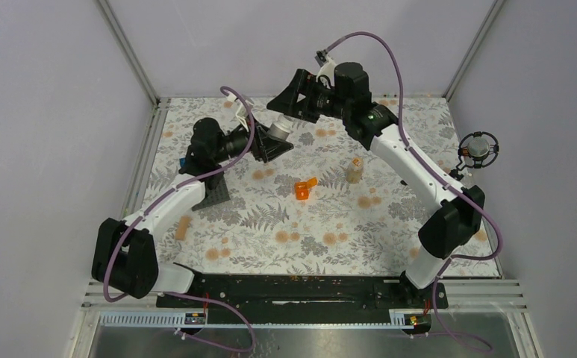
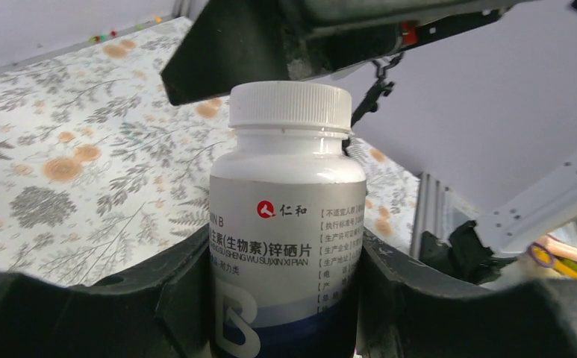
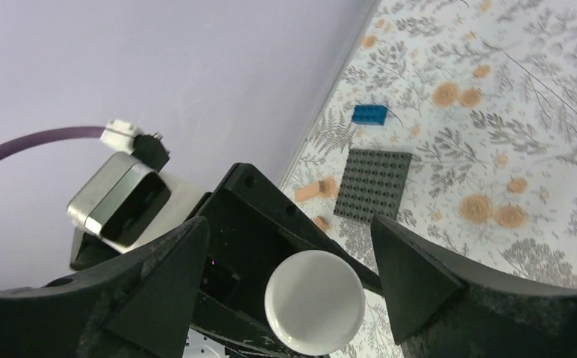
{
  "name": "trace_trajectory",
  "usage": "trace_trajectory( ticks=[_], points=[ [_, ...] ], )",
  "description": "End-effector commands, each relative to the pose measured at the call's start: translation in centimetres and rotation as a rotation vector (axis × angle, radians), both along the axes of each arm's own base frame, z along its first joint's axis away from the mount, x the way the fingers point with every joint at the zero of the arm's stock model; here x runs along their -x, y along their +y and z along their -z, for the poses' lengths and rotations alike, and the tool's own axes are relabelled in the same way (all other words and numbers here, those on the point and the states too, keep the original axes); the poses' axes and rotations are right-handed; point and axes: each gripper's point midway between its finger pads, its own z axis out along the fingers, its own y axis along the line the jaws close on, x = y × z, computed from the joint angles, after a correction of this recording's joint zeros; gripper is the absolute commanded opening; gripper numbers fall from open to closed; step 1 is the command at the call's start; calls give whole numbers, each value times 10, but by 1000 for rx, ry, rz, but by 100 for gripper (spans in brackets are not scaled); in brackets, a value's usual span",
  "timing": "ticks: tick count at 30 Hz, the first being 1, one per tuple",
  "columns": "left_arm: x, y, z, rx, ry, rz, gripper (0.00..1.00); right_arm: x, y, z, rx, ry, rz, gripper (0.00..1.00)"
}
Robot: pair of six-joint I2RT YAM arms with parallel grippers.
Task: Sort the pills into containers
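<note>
Upper centre of the top view, the left gripper (image 1: 272,145) clamps the white bottle (image 2: 287,216), cap (image 3: 314,301) on; the right gripper (image 3: 291,227) stands wide above the cap. At frame centre the orange box (image 1: 302,189) lies open.

I work in a lab test cell: plain lilac walls (image 1: 39,112), aluminium frame posts (image 1: 128,54), a floral-covered bench (image 1: 345,257).

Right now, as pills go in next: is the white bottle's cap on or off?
On: the ribbed cap sits squarely atop the white bottle; tightness unclear.
</note>
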Motion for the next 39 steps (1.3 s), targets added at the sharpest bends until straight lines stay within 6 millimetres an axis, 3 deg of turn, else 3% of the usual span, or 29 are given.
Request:
trace_trajectory(
  ticks=[1, 11, 13, 15, 20, 23, 26, 30, 31, 33, 34, 35, 39],
  points=[
    [-16, 11, -21, -61, -127, -139, 0, 3, 1, 5, 58, 82, 59, 86],
    [-18, 11, -25, -56, -128, -164, 0, 10, 2, 30, 146, 145, 51, 83],
    [-17, 10, -27, -43, -128, -158, 0, 10, 4, 28, 137, 134, 39, 70],
    [-15, 9, -31, -27, -134, -145, 0, 11, 4, 21, 117, 99, 31, 46],
    [-5, 6, -38, 3, -134, -98, 0, 18, 0, -3, 51, -74, -7, 19],
    [10, 1, -44, 39, -132, -14, 0, 37, -2, -16, -3, -272, -141, 10],
    [35, -4, -59, 96, -134, 122, 0, 73, -11, -27, -126, -457, -348, 6],
    [59, -6, -71, 143, -147, 249, 0, 93, -32, -43, -260, -473, -525, 0],
    [61, -6, -73, 150, -150, 257, 0, 96, -34, -46, -278, -447, -568, 5],
    [58, -7, -74, 150, -147, 249, 0, 87, -35, -47, -295, -377, -552, 47],
    [56, -7, -73, 144, -148, 241, 0, 82, -33, -46, -293, -354, -519, 73],
    [52, -7, -71, 137, -146, 227, 0, 75, -32, -45, -284, -337, -477, 85],
    [40, -6, -65, 95, -144, 174, 0, 53, -26, -26, -135, -264, -298, 91]
  ],
)
